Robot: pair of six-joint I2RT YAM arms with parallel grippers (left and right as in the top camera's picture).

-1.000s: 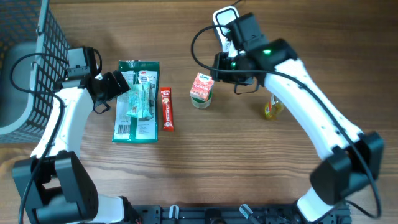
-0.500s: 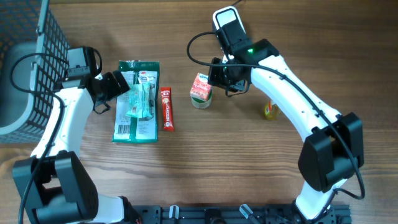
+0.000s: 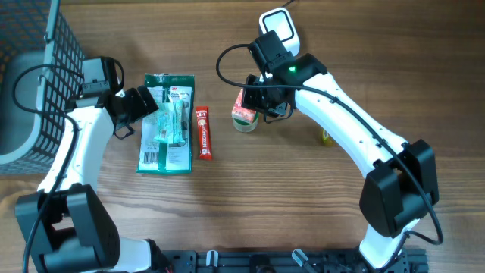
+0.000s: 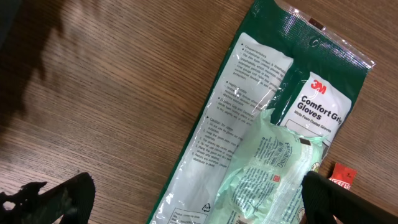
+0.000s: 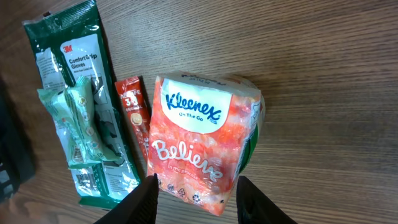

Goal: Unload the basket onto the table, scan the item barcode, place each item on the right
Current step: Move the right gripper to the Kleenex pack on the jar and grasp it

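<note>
Wood table [image 3: 303, 205]: packs lie printed side up.
Right gripper [image 5: 198, 202]: 2 fingers flank Kleenex pack [image 5: 199, 140], probably to lift it; can't tell if pinched.
Left gripper [image 3: 144, 108]: wide open, empty, over gloves pack [image 3: 168, 121].

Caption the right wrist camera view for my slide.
Right pincer straddles an orange Kleenex pack; glove packet and red sachet lie beside it on the wooden table.

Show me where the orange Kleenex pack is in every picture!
Overhead: the Kleenex pack sits top middle.
Left wrist: not in it.
Right wrist: it fills the bottom middle.
Shared landmark: the green gloves pack, seen in all three.
</note>
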